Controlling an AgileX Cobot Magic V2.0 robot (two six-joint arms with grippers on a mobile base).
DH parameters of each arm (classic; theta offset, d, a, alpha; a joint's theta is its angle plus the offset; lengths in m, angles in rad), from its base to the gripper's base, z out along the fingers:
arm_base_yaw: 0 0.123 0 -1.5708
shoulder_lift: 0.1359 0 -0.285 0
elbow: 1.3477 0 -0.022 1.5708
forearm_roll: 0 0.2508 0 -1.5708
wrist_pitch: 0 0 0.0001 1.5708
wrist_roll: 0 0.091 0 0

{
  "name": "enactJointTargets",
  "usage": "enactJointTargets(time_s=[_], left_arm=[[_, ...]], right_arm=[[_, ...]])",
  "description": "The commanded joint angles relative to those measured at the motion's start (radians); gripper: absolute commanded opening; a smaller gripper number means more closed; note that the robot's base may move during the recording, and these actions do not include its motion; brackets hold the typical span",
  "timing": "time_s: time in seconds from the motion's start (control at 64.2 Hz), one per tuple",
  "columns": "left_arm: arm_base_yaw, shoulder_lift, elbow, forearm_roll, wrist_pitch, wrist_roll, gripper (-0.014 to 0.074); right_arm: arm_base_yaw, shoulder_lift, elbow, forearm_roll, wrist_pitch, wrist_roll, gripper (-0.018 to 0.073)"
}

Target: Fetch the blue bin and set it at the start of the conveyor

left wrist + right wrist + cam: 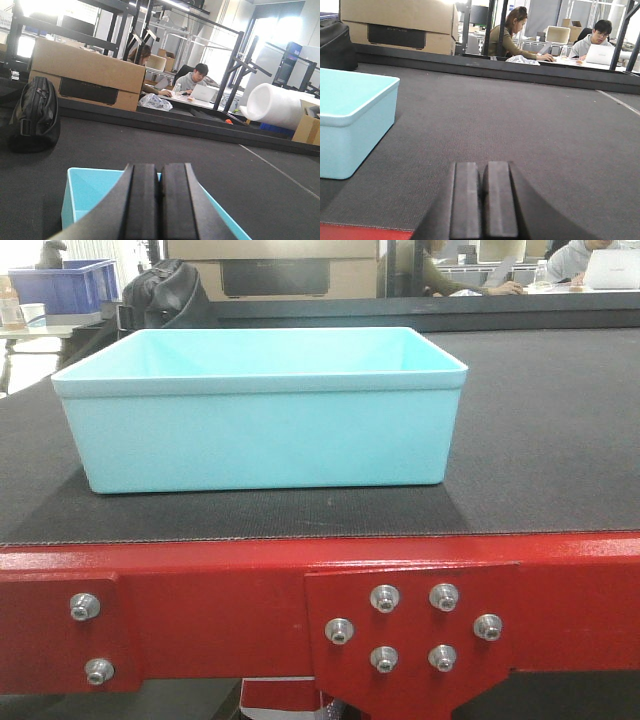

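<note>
The blue bin point(265, 440) stands upright and empty on the black belt of the conveyor start point(540, 430), close behind the red bolted frame point(200, 590). Neither gripper shows in the front view. In the left wrist view my left gripper point(160, 167) is shut with nothing between its pads, hanging over the near part of the blue bin point(87, 192). My right gripper point(482, 167) is also shut and empty, low over the belt point(520, 115) near the red edge point(360, 232). It is to the right of the blue bin point(350, 120) and apart from it.
A black bag point(35, 117) sits on the belt's far side beside a cardboard box point(85, 70). A dark blue ribbed bin point(65, 285) stands at the back left. People work at desks point(592, 42) beyond the belt. A white foam roll point(280, 105) lies at the far right.
</note>
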Motion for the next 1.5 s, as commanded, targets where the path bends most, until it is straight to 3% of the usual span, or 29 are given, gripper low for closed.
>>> enactJointTargets(time_s=[0.0,0.53,0.608,0.717,0.779,0.873,0.982,1.169,1.278,1.387,1.48], left_arm=[[-0.005,-0.005,0.0,0.001,-0.018,0.001,-0.0111],[0.0,-0.006,0.002,0.033,0.028,0.012,-0.0111],[0.0,-0.028,0.002,0.016,0.062,0.12,-0.0111],[0.007,-0.071,0.02,-0.058,0.142,0.361,-0.0111],[0.035,-0.101,0.065,-0.131,0.14,0.44,-0.0111],[0.125,-0.164,0.184,-0.199,0.038,0.443,-0.0111],[0.231,-0.247,0.346,-0.209,-0.127,0.443,-0.0111],[0.369,-0.425,0.52,-0.237,-0.136,0.443,-0.0111],[0.388,-0.441,0.532,-0.269,-0.122,0.443,-0.0111],[0.389,-0.441,0.532,-0.293,-0.127,0.533,-0.0111],[0.389,-0.441,0.532,-0.318,-0.127,0.549,-0.0111]], right_arm=[[-0.004,-0.008,0.0,0.0,-0.022,-0.006,-0.0167],[-0.004,-0.008,0.0,0.0,-0.022,-0.006,-0.0167],[-0.004,-0.008,0.0,0.0,-0.022,-0.006,-0.0167],[-0.004,-0.008,0.0,0.0,-0.022,-0.006,-0.0167],[-0.004,-0.008,0.0,0.0,-0.022,-0.006,-0.0167],[-0.004,-0.008,0.0,0.0,-0.022,-0.006,-0.0167],[-0.004,-0.008,0.0,0.0,-0.022,-0.006,-0.0167],[-0.004,-0.008,0.0,0.0,-0.022,-0.006,-0.0167],[-0.004,-0.008,0.0,0.0,-0.022,-0.006,-0.0167],[-0.004,-0.008,0.0,0.0,-0.022,-0.006,-0.0167],[-0.004,-0.008,0.0,0.0,-0.022,-0.006,-0.0167]])
